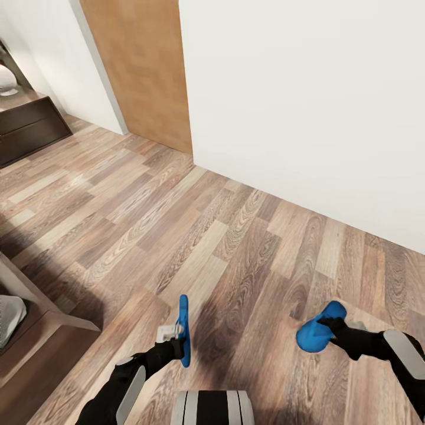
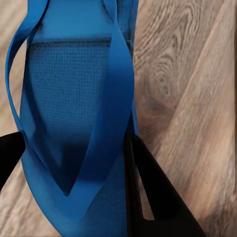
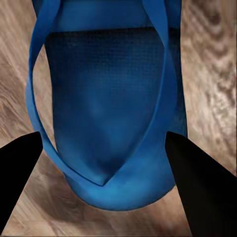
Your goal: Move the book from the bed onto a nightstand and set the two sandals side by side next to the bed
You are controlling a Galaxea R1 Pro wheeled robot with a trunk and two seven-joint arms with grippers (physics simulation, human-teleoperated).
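Over plank floor (image 1: 177, 224), each tool grips a bright-blue strapped sandal (image 1: 185, 336).

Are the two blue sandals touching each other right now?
Apart. The head view shows bare wood floor between the left end effector's sandal and the right end effector's sandal.

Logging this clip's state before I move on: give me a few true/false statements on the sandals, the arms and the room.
1. Each arm carries a blue sandal. True: the left gripper holds the left sandal, the right gripper holds the right sandal.
2. Both sandals lie flat on the floor. False: in the head view the left one stands on edge in the jaws.
3. The floor is grey carpet. False: wood planks.
4. A wooden door stands ahead. True.
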